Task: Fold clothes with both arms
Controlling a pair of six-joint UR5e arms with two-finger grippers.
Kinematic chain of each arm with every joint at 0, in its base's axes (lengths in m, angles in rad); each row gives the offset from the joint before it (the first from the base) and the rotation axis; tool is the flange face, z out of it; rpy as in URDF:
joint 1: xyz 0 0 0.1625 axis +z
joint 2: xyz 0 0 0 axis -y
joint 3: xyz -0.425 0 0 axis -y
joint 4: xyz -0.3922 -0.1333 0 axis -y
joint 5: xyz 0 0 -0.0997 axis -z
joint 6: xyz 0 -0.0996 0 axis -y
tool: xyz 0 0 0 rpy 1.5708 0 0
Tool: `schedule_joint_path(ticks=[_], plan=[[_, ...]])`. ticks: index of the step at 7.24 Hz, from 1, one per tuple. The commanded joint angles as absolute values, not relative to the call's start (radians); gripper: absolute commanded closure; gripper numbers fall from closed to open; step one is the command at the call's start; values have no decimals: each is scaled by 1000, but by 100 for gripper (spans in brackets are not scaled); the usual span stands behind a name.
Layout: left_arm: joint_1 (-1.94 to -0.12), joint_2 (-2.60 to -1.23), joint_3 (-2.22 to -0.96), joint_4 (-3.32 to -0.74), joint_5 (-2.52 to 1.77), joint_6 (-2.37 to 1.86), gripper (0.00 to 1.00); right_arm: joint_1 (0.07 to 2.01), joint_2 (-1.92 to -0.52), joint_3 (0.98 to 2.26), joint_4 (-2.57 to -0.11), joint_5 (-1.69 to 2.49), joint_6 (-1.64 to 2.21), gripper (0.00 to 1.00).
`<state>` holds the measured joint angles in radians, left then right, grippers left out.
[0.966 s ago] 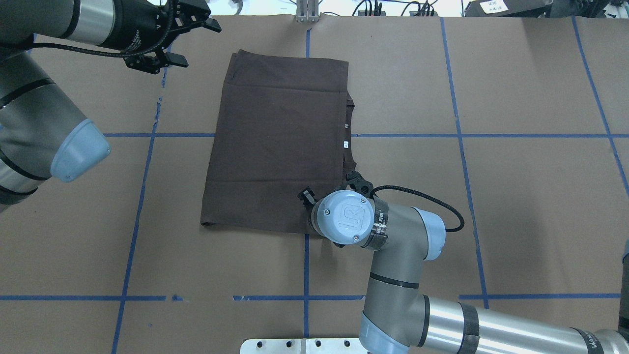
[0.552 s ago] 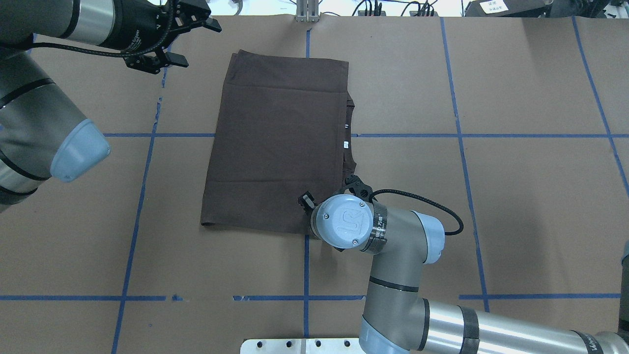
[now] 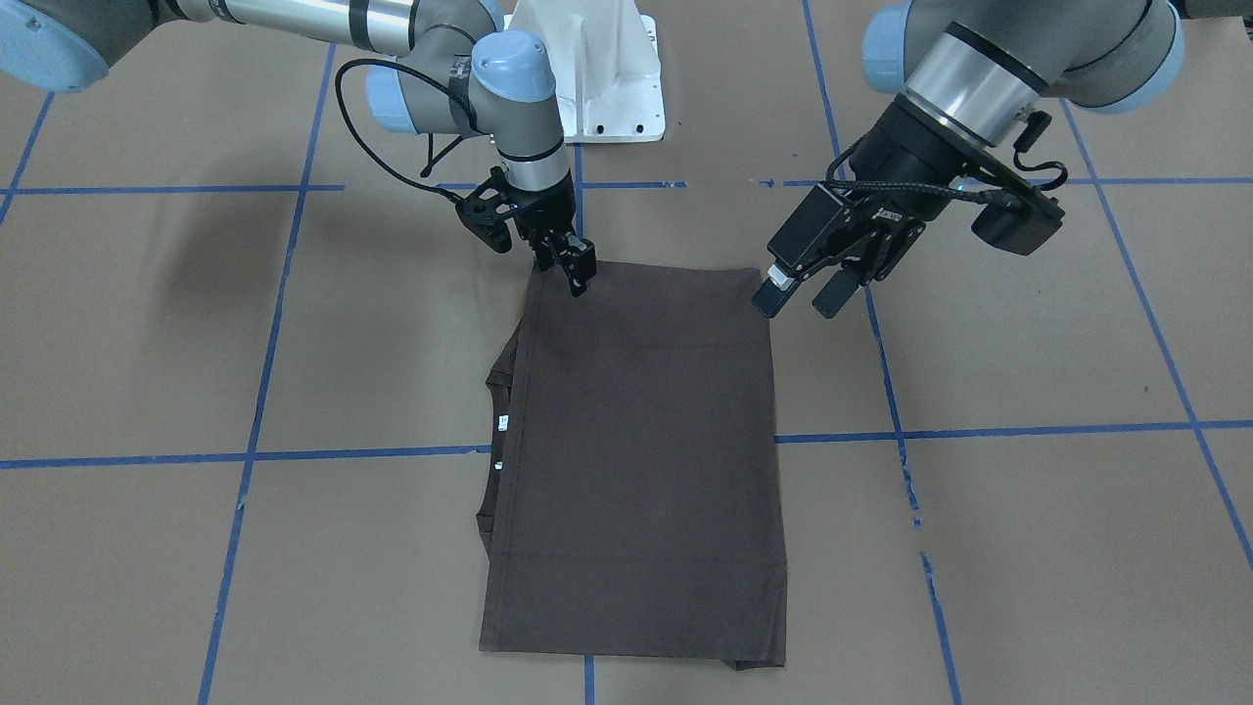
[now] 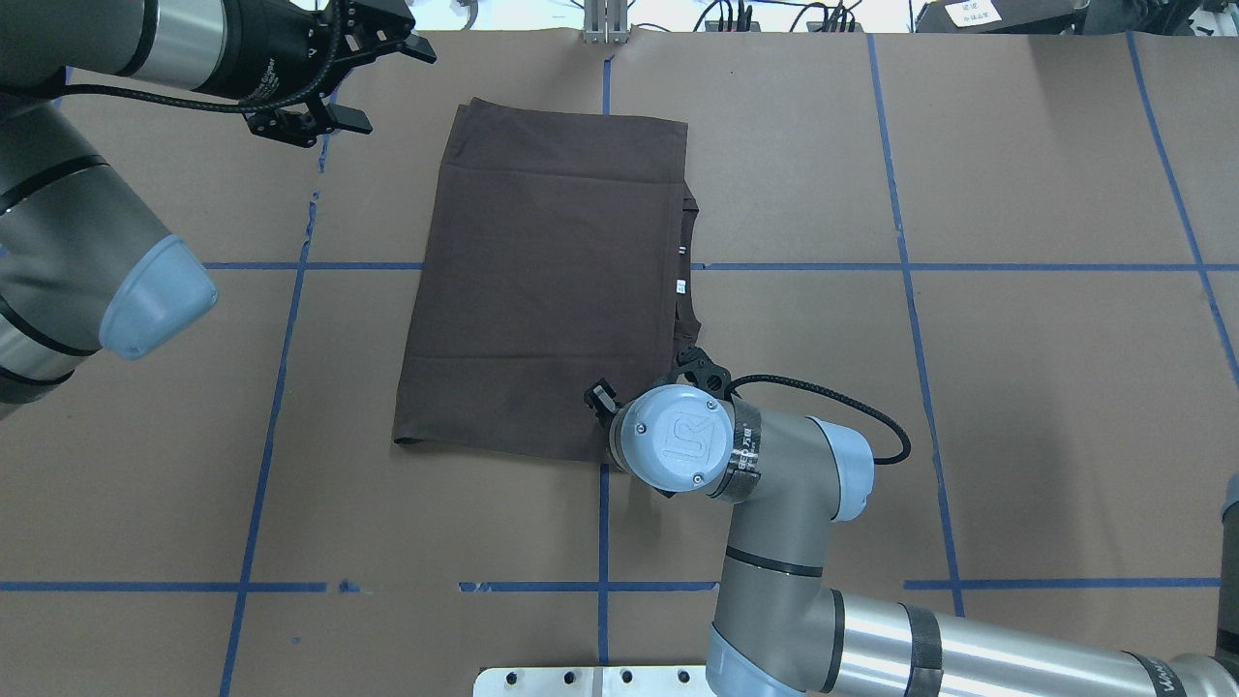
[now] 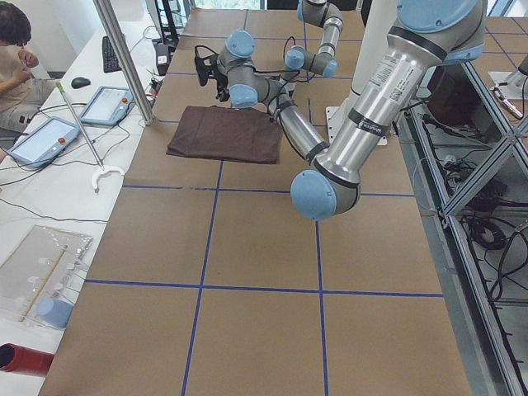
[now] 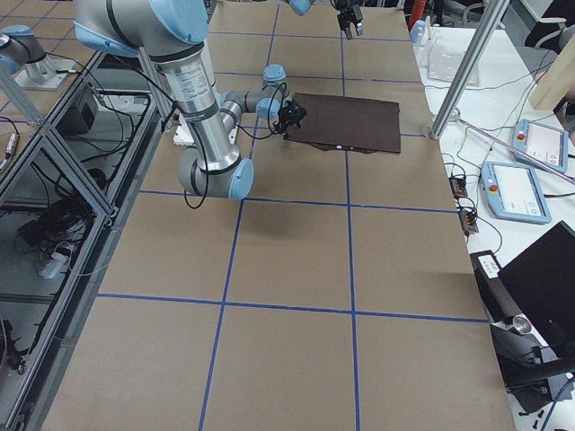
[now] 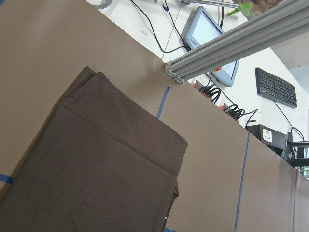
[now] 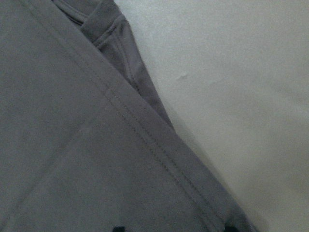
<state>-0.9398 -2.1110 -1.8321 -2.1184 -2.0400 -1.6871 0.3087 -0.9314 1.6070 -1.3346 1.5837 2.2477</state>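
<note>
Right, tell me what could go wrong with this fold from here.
The right gripper sits at one stacked corner of the T-shirt; it may catch only the top layer and pull the fold apart. The left gripper hangs open off the cloth, so a one-sided lift could drag it askew.

Matt cloth T-shirt (image 3: 636, 470); matt brown paper table cover (image 3: 1028, 548); right arm (image 4: 1007, 653) of smooth, shiny metal

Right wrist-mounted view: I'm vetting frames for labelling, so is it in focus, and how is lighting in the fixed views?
Right wrist-mounted: very close, slightly soft, colours washed out, the T-shirt reading grey, yet its stitching shows. Exterior front-facing: sharp, a soft shadow on the table. Overhead exterior: sharp, evenly lit, no glare.
</note>
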Motion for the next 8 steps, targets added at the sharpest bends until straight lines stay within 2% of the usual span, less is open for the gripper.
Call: schedule_joint_path(ticks=[1, 6, 7, 8], plan=[[-940, -2111, -1835, -2118, -2040, -1689, 2, 314, -927, 1608, -1333, 1583, 2224, 100], [-940, -2109, -1835, -2118, -2040, -1687, 2, 345, -922, 1626, -1344, 1649, 2217, 100], [-940, -2109, -1835, -2117, -2040, -1686, 2, 350, -928, 1640, -1347, 1660, 2217, 88], [-940, -2111, -1836, -2117, -2040, -1687, 2, 350, -914, 1637, -1385, 1654, 2221, 56]])
